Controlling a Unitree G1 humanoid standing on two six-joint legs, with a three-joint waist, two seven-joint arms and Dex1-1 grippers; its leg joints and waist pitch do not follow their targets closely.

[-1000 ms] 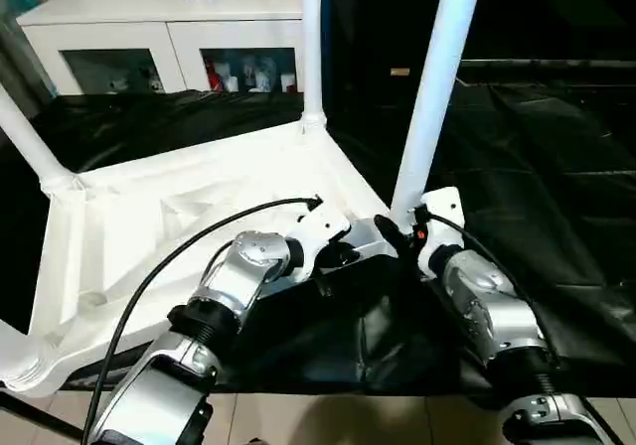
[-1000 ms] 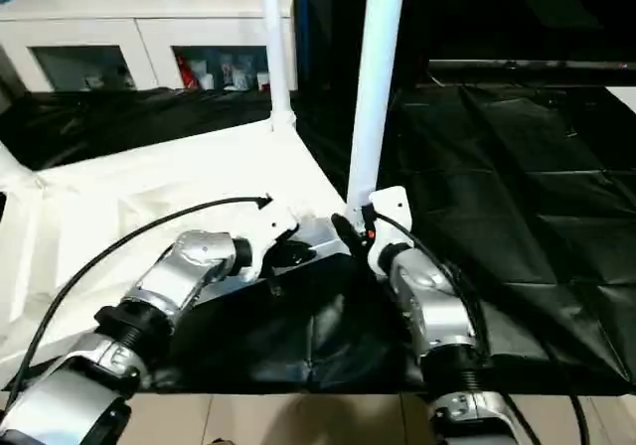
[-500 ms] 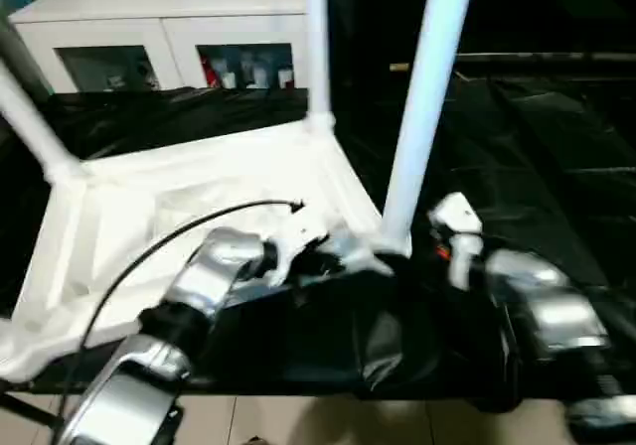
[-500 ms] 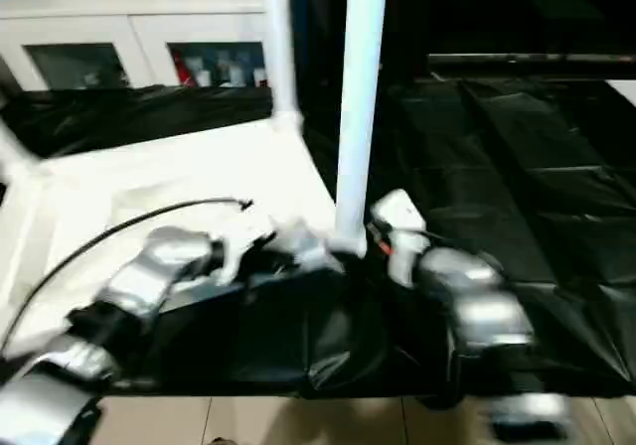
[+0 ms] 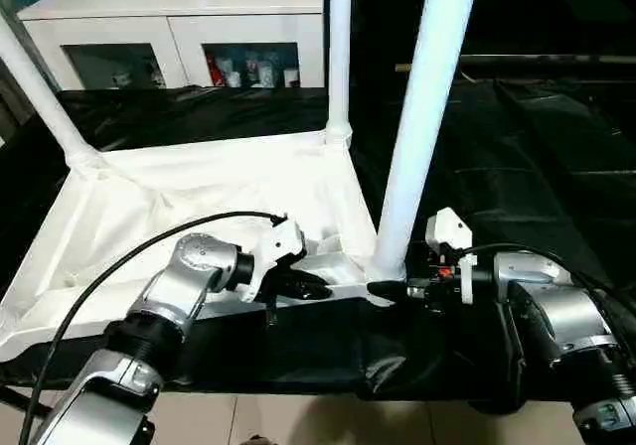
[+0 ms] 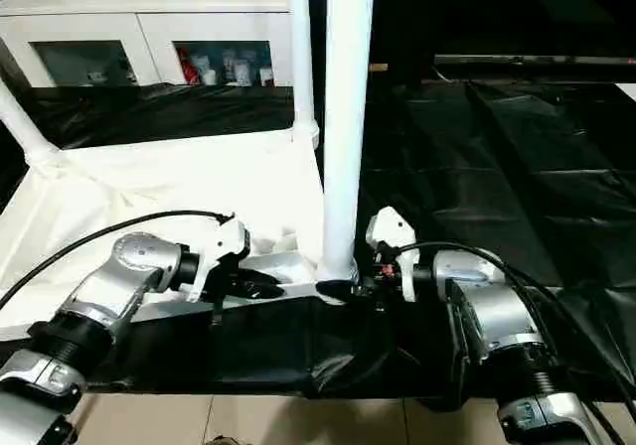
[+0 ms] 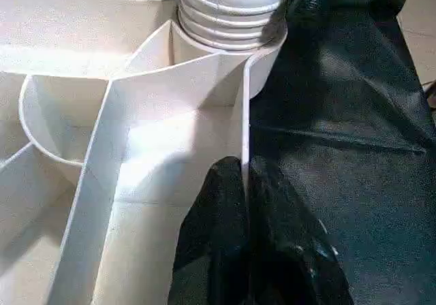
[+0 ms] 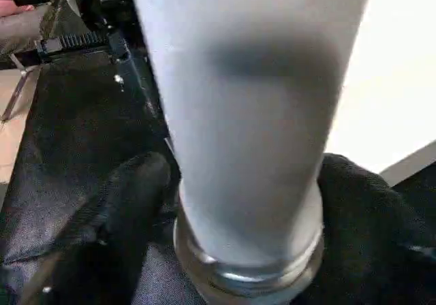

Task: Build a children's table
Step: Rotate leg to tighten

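Note:
The children's table lies upside down: its white tabletop shows the ribbed underside, and three white legs stand up from its corners. The near right leg rises from the front right corner. My right gripper reaches in from the right at that leg's base, one black finger on each side of the tube, closed against it. My left gripper is shut on the tabletop's thin front rim wall, just left of that corner socket.
The back leg and the far left leg stand upright. A black-draped work table carries everything, and its front edge drops to a tiled floor. A white glass-door cabinet stands behind.
The camera has shifted. My right gripper has turned its wrist level, its fingers now round the near leg's base. The left gripper stays on the rim.

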